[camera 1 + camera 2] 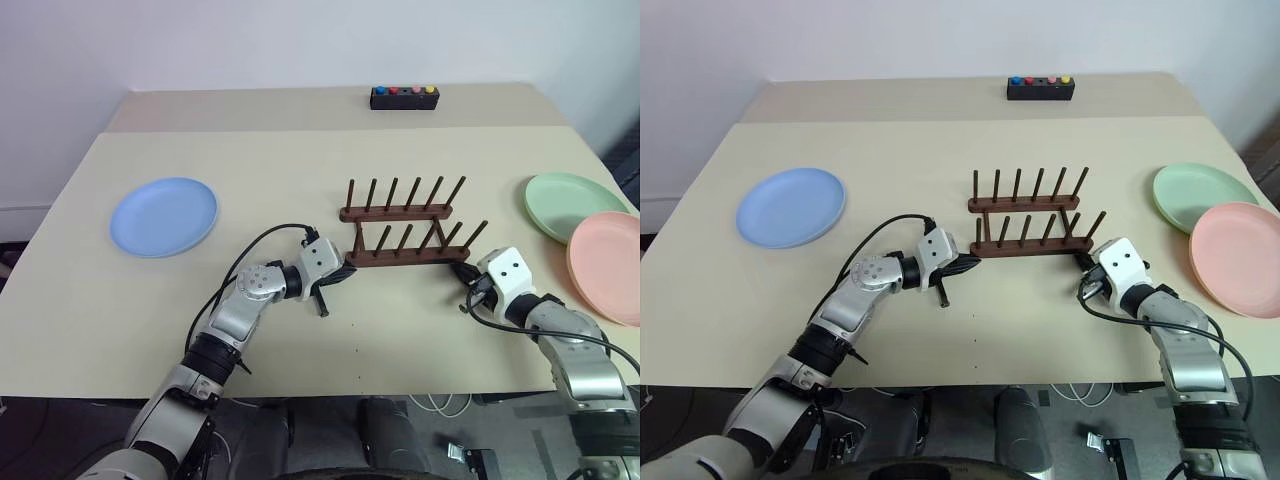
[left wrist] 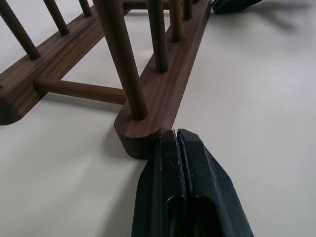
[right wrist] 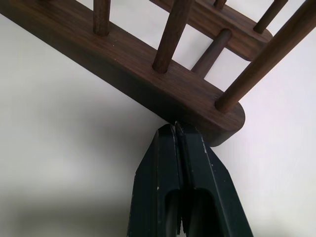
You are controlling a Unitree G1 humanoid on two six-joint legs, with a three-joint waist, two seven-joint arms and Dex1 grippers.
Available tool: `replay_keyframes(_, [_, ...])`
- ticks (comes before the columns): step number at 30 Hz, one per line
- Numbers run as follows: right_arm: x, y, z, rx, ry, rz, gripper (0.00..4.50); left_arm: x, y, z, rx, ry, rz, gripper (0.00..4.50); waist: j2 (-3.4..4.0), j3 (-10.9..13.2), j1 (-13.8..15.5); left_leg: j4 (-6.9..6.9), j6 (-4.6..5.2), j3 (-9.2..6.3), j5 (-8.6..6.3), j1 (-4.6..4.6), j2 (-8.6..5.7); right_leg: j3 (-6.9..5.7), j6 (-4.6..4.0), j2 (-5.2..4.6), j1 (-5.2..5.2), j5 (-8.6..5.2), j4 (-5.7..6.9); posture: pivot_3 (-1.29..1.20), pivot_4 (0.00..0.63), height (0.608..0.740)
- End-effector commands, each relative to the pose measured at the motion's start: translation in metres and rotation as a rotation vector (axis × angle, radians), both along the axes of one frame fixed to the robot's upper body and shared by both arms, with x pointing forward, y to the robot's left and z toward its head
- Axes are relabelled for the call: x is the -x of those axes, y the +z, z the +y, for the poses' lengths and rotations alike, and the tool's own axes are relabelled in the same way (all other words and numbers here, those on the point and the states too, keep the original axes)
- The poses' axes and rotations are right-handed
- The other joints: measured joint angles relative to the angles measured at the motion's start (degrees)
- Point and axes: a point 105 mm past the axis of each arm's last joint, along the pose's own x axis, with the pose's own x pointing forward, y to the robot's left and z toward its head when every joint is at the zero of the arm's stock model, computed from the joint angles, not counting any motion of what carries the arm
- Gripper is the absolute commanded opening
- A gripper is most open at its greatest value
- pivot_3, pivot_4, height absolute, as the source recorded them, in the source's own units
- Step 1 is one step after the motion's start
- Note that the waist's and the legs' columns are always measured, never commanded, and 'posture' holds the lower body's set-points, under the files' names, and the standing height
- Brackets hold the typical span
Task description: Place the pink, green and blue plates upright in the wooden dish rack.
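Observation:
The wooden dish rack point(image 1: 404, 256) stands empty at the table's middle, its pegs upright. My left gripper point(image 1: 345, 272) is shut, its tips against the left end of the rack's near rail point(image 2: 148, 94). My right gripper point(image 1: 463, 272) is shut too, with its tips touching the right end of that same rail point(image 3: 163, 94). Neither gripper holds anything. The blue plate point(image 1: 163, 216) lies flat far to the left. The green plate point(image 1: 574, 205) lies flat at the right, and the pink plate point(image 1: 608, 265) lies just in front of it near the table's right edge.
A small black box with coloured buttons point(image 1: 404, 96) sits at the back of the table, behind the rack. A seam crosses the table point(image 1: 250, 330) in front of that box.

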Motion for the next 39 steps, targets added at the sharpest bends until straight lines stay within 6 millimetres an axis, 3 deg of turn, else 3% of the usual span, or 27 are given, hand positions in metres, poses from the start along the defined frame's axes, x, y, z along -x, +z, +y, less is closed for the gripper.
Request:
replay_keyframes(1, [-0.006,0.006,0.0,0.01,-0.006,-0.037,0.02,-0.009,0.0,0.007,-0.003,0.058,-0.02,0.0,0.0,0.0,-0.02,-0.01,0.0,0.0,0.0,0.0,0.0,0.0,0.01,0.0,0.0,0.01,0.0,0.0,0.15,0.74])
replay_keyframes(9, [-0.005,0.009,-0.004,0.021,-0.01,-0.053,0.02,-0.003,0.001,0.005,0.018,0.025,-0.009,0.0,0.01,0.0,-0.01,-0.02,0.0,0.0,0.0,0.0,0.0,0.0,0.02,0.0,-0.01,0.01,0.0,0.0,0.15,0.74])
replay_keyframes(12, [0.008,0.027,-0.011,-0.007,0.001,-0.067,0.02,0.007,0.006,0.01,0.055,-0.011,0.02,0.0,0.03,0.0,0.02,-0.11,0.0,-0.01,0.0,-0.02,0.0,0.0,0.03,0.0,-0.04,0.0,-0.01,0.0,0.15,0.74])
replay_keyframes(16, [0.029,0.057,-0.025,0.042,-0.016,-0.098,1.8,0.028,0.011,0.015,0.09,-0.093,0.051,0.0,0.09,0.02,0.0,-0.19,0.03,-0.01,-0.02,-0.14,0.0,0.01,0.05,-0.02,-0.19,-0.03,-0.01,0.0,0.15,0.74])
replay_keyframes(21, [0.049,0.084,-0.063,0.155,-0.183,-0.13,4.3,0.051,0.007,0.012,0.079,-0.199,0.088,0.0,0.04,0.04,0.23,-0.12,0.04,0.0,-0.03,-0.13,0.01,0.01,-0.14,-0.01,-0.15,-0.13,-0.02,0.0,0.15,0.74])
replay_keyframes(25, [0.061,0.082,-0.085,0.161,-0.298,-0.085,4.3,0.056,0.01,0.006,0.088,-0.242,0.096,0.0,0.02,0.05,0.33,-0.01,0.04,0.01,-0.03,-0.2,0.0,0.01,-0.19,-0.03,-0.11,-0.16,-0.1,0.0,0.15,0.74])
replay_keyframes(35, [0.063,0.046,-0.126,0.197,-0.553,0.032,4.3,0.059,0.014,0.0,0.095,-0.288,0.085,0.0,0.03,0.04,0.11,-0.05,0.04,0.04,-0.03,-0.27,0.0,0.01,-0.21,-0.03,-0.21,-0.15,-0.11,0.0,0.15,0.74])
replay_keyframes(37, [0.06,0.042,-0.129,0.192,-0.568,0.045,3.79,0.06,0.017,0.001,0.107,-0.295,0.087,0.0,0.05,0.04,0.11,-0.06,0.04,0.04,-0.03,-0.29,0.0,0.02,-0.21,-0.03,-0.24,-0.15,-0.11,0.0,0.15,0.74])
replay_keyframes(39, [0.058,0.038,-0.131,0.184,-0.574,0.061,2.98,0.063,0.018,0.003,0.117,-0.303,0.09,0.0,0.05,0.04,0.1,-0.06,0.05,0.04,-0.03,-0.29,0.0,0.02,-0.21,-0.03,-0.25,-0.15,-0.1,0.0,0.15,0.74])
